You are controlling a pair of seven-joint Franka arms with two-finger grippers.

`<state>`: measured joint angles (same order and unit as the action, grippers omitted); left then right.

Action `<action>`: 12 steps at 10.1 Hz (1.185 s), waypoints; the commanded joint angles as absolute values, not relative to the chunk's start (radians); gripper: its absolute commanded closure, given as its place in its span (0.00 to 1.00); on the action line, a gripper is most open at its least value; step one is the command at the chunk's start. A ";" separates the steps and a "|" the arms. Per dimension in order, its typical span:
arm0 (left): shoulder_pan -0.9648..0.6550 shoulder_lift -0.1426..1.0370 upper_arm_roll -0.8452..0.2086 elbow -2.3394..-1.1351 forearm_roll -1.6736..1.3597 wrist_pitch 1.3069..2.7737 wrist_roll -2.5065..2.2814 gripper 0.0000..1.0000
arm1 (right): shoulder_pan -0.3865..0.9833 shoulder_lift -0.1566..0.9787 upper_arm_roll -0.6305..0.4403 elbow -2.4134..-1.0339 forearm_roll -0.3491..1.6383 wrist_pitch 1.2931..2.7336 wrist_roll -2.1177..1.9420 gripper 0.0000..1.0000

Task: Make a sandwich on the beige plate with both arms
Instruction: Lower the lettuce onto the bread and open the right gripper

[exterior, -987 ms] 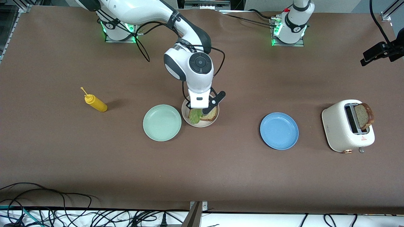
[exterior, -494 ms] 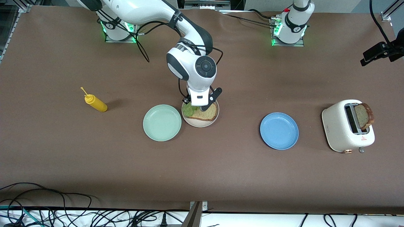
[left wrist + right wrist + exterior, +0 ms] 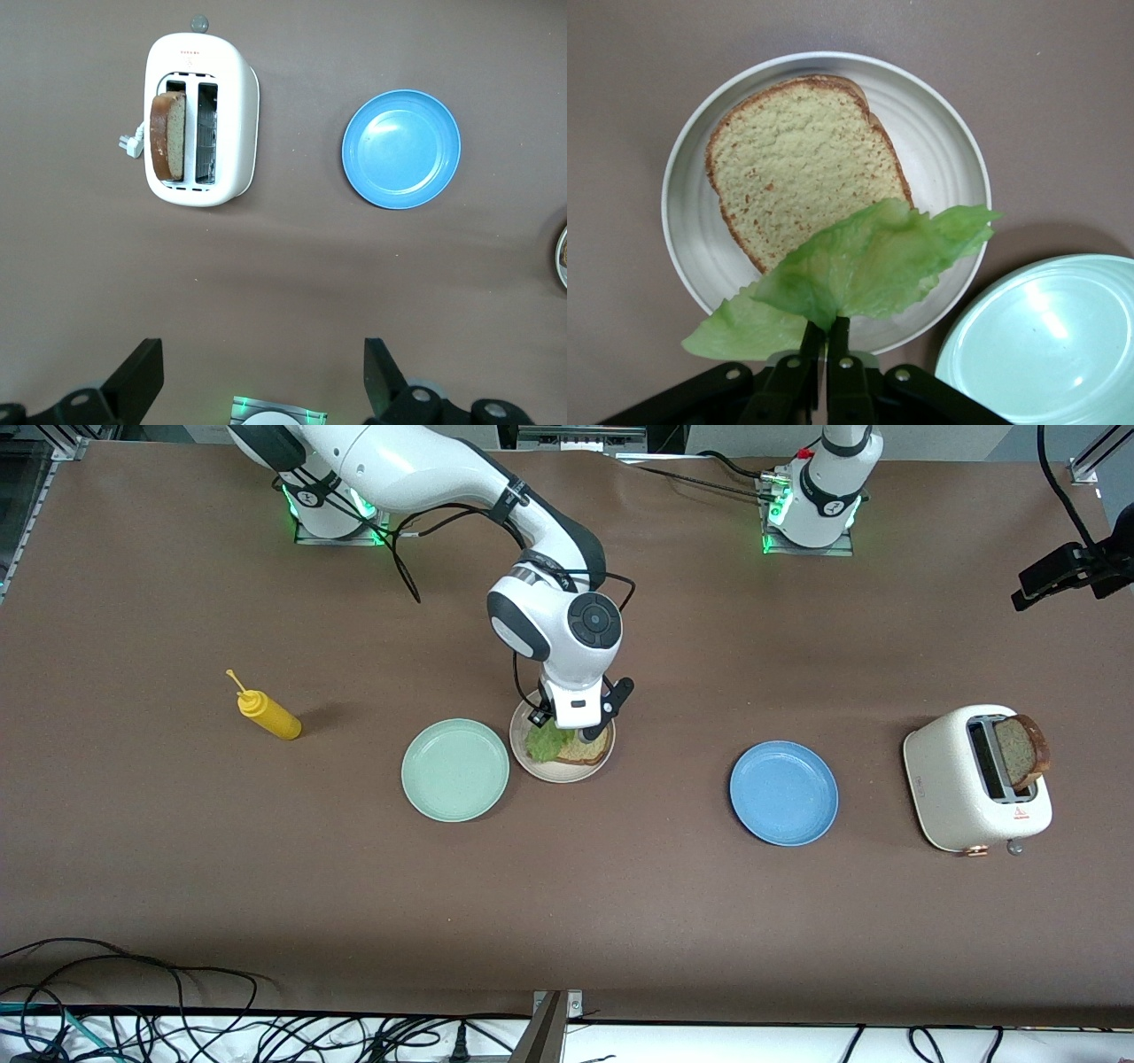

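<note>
The beige plate point(image 3: 562, 774) point(image 3: 687, 248) lies mid-table with one tan bread slice point(image 3: 592, 752) point(image 3: 802, 168) flat on it. My right gripper point(image 3: 825, 332) point(image 3: 560, 729) hangs just over the plate, shut on the stem end of a ruffled green lettuce leaf point(image 3: 868, 266) point(image 3: 542, 742). The leaf spreads over a corner of the bread and the plate's rim. A second bread slice point(image 3: 1023, 751) point(image 3: 166, 135) stands in the toaster. My left gripper point(image 3: 261, 382) is open and empty, high above the table near its own base; one black finger point(image 3: 135, 386) shows at each side.
A mint-green plate point(image 3: 454, 769) point(image 3: 1045, 345) sits beside the beige plate, toward the right arm's end. A blue plate point(image 3: 783, 793) point(image 3: 401, 148) and a cream toaster point(image 3: 966, 797) point(image 3: 232, 124) lie toward the left arm's end. A yellow squeeze bottle point(image 3: 268, 715) lies near the right arm's end.
The right arm's wrist has swung toward the left arm's end and turned, carrying the lettuce a little over the beige plate. The left arm has not moved.
</note>
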<state>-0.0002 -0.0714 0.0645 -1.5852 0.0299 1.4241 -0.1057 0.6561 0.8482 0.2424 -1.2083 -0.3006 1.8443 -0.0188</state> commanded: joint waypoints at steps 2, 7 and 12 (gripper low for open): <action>0.008 -0.060 0.064 -1.555 0.009 1.407 -0.089 0.00 | 0.670 0.856 0.236 -1.201 -0.331 1.891 -0.031 1.00; 0.006 -0.060 0.064 -1.557 0.009 1.407 -0.089 0.00 | 0.681 0.865 0.235 -1.201 -0.331 1.936 0.001 0.35; 0.006 -0.060 0.064 -1.555 0.009 1.407 -0.089 0.00 | 0.686 0.853 0.235 -1.198 -0.330 1.921 0.009 0.00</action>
